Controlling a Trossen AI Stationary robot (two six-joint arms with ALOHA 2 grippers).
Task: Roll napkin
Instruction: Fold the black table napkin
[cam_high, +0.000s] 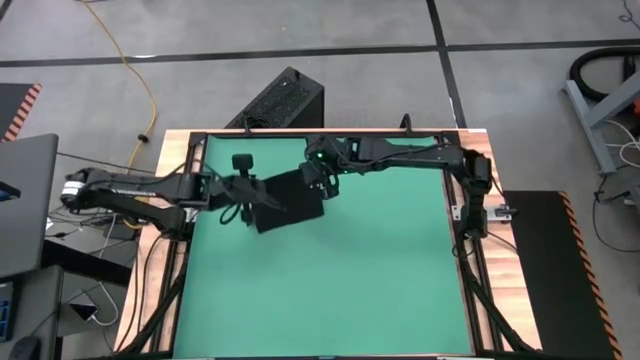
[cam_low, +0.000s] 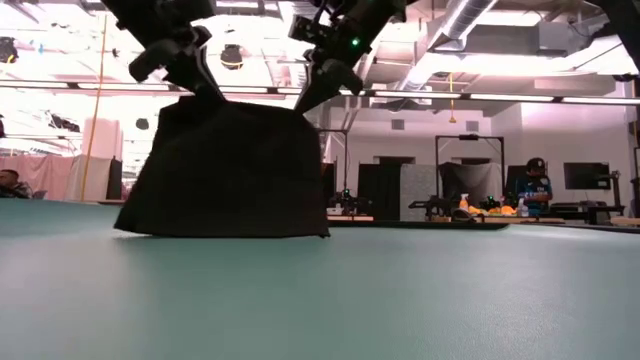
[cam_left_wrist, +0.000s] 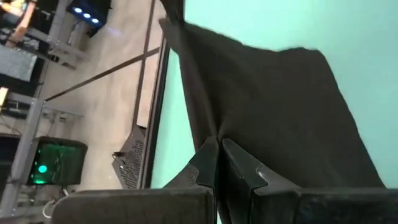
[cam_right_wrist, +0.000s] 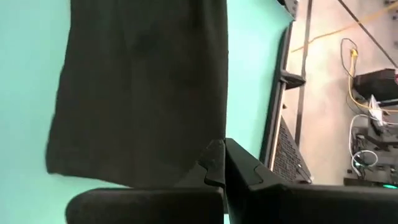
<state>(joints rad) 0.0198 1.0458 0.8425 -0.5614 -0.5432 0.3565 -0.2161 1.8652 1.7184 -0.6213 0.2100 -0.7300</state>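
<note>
The napkin (cam_high: 288, 200) is a plain black cloth held up over the far middle of the green table. In the low view the napkin (cam_low: 228, 170) hangs like a curtain with its lower edge resting on the mat. My left gripper (cam_high: 243, 196) is shut on its left top corner, and my right gripper (cam_high: 322, 183) is shut on its right top corner. The left wrist view shows the left gripper's fingers (cam_left_wrist: 211, 163) pinching the cloth (cam_left_wrist: 273, 106). The right wrist view shows the right gripper's fingers (cam_right_wrist: 239, 167) closed on the cloth (cam_right_wrist: 143, 87).
A rigid black box with vent slots (cam_high: 283, 100) stands on the floor just beyond the table's far edge. The green mat (cam_high: 330, 290) stretches toward the near side. People sit at desks in the room behind (cam_low: 533, 185).
</note>
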